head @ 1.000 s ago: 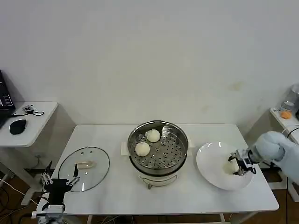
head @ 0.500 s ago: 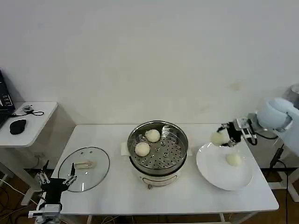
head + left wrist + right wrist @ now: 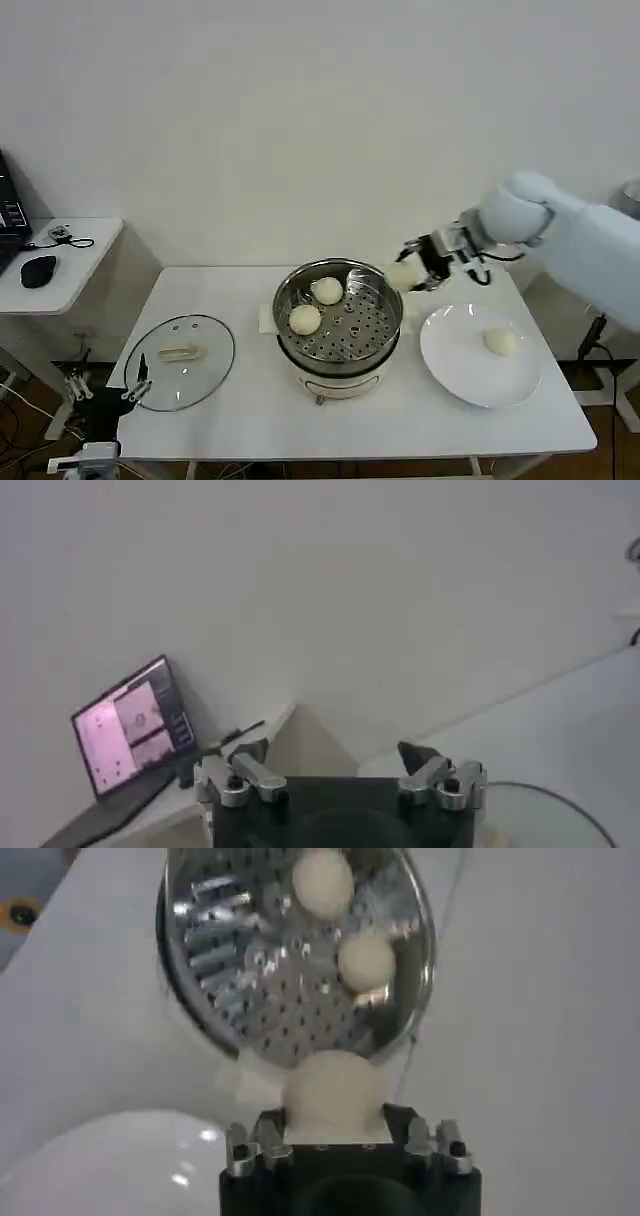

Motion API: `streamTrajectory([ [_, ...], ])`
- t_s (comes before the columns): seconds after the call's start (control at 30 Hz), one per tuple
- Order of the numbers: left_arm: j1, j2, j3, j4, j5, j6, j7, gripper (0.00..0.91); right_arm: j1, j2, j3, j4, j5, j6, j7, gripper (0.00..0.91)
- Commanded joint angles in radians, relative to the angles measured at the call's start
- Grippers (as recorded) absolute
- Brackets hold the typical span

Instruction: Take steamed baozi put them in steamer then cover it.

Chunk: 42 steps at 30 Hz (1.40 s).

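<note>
Above the steamer's (image 3: 339, 318) right rim, a baozi (image 3: 403, 275) is held clenched in the right hand (image 3: 415, 271). Two more baozi (image 3: 327, 290) (image 3: 305, 319) are seated on the perforated floor, and a fourth (image 3: 500, 341) is left on the white plate (image 3: 450, 365). Above the surface's (image 3: 250, 420) left corner, beside the glass lid (image 3: 180, 360), the left hand (image 3: 105, 392) is kept released.
</note>
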<state>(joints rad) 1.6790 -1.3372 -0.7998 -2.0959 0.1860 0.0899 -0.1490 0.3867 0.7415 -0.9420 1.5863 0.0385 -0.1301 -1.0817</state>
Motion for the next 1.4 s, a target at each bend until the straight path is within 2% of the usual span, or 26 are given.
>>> streamTrajectory([
  [0.03, 0.006, -0.006, -0.023, -0.003, 0.002, 0.0, -0.001, 0.907, 0.005, 0.184, -0.072, -0.038, -0.003, 0.043, 0.004, 0.675],
  [0.23, 0.018, -0.013, -0.04, -0.006, 0.002, -0.001, -0.002, 0.907, -0.031, 0.212, -0.103, -0.024, -0.069, 0.086, 0.028, 0.675],
  [0.5, 0.019, -0.022, -0.04, -0.003, 0.005, -0.004, -0.003, 0.907, -0.043, 0.22, -0.129, -0.022, -0.1, 0.142, 0.012, 0.675],
  [0.77, 0.019, -0.022, -0.04, -0.005, 0.004, -0.004, -0.004, 0.907, -0.035, 0.207, -0.14, -0.024, -0.103, 0.235, -0.021, 0.675],
  [1.23, 0.02, -0.023, -0.041, -0.005, 0.004, -0.006, -0.003, 0.907, -0.036, 0.193, -0.162, -0.004, -0.093, 0.283, -0.034, 0.675],
  [1.4, 0.019, -0.023, -0.042, -0.006, 0.003, -0.006, -0.003, 0.907, -0.033, 0.189, -0.168, -0.007, -0.096, 0.292, -0.042, 0.907],
])
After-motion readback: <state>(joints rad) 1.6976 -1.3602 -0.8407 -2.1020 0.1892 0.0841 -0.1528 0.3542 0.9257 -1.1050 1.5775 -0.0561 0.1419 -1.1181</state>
